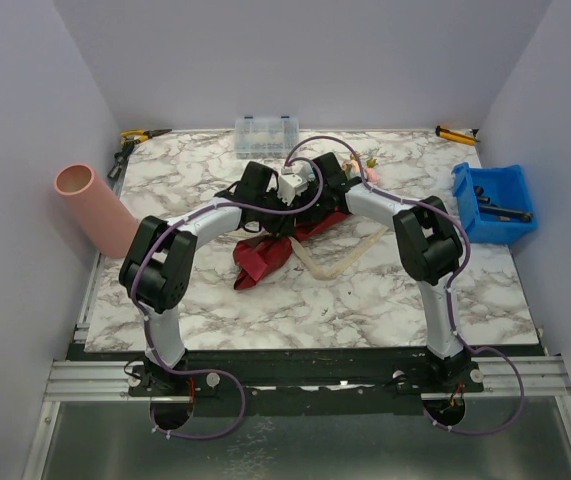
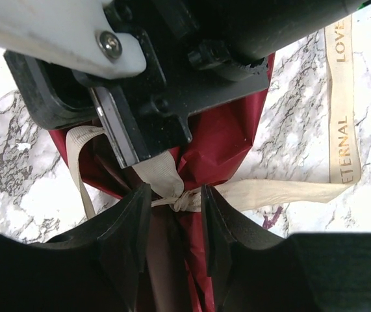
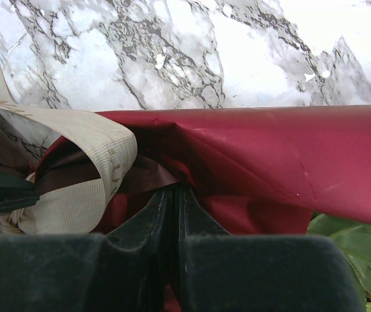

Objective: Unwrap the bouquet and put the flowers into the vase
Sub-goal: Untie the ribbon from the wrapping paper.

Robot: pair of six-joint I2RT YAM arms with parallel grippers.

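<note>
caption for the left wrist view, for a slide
Left gripper open astride the beige ribbon knot on the maroon-wrapped bouquet.

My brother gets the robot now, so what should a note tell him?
Left end effector: open around the ribbon knot.
Right end effector: shut on the red wrapper.
Bouquet: mid-table, tied and wrapped.
Vase: at the left edge of the table, no stems sticking out.
Done: nothing finished.
Left: untie, unwrap, fill the vase.
</note>
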